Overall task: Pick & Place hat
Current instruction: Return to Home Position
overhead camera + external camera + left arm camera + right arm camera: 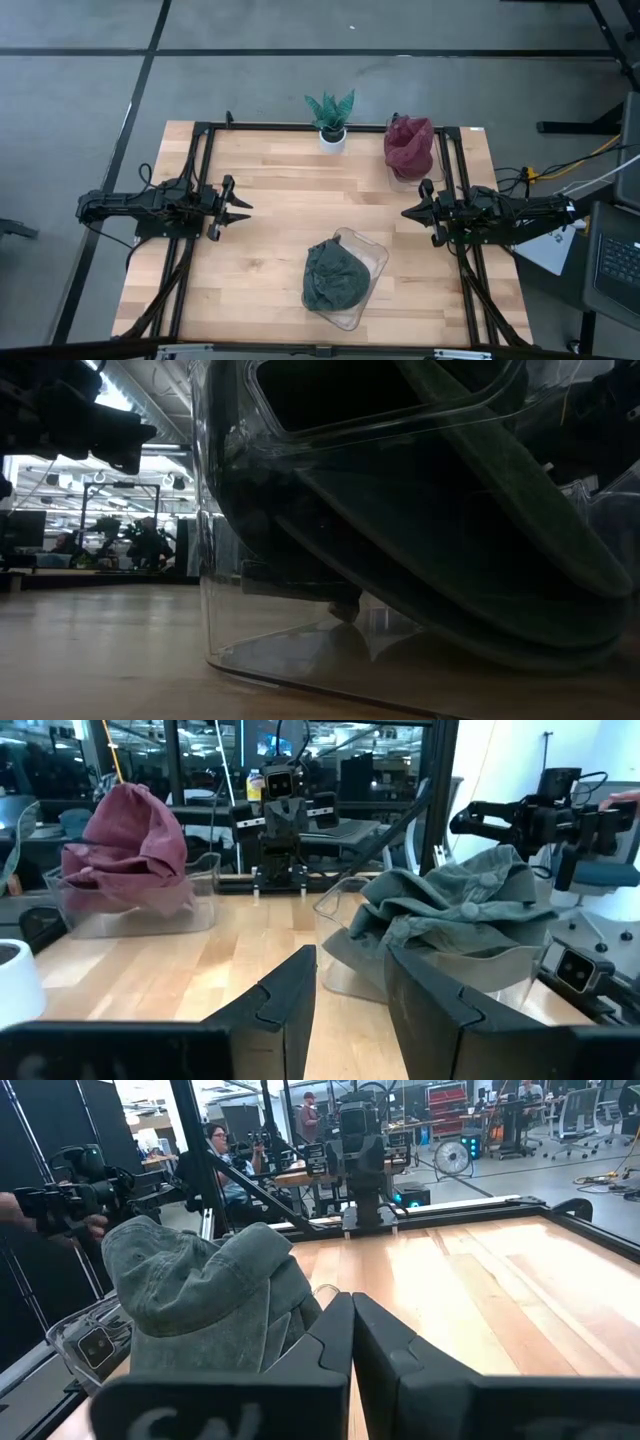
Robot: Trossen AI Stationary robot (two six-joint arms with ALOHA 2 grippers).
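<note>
You have both caps binned, as far as the views show: the gray cap (335, 278) sits in the near bin (372, 255) at 6 o'clock on the desk (280, 170), and the red cap (408, 145) in the far bin (397, 176) at 1 o'clock. Nothing looks left to do. Your left hand (246, 209), at 9 o'clock, is slightly parted and holds nothing. Your right hand (405, 212), at 3 o'clock, is closed and empty. Count two caps, two bins, and one potted plant (331, 115) at 12 o'clock.
</note>
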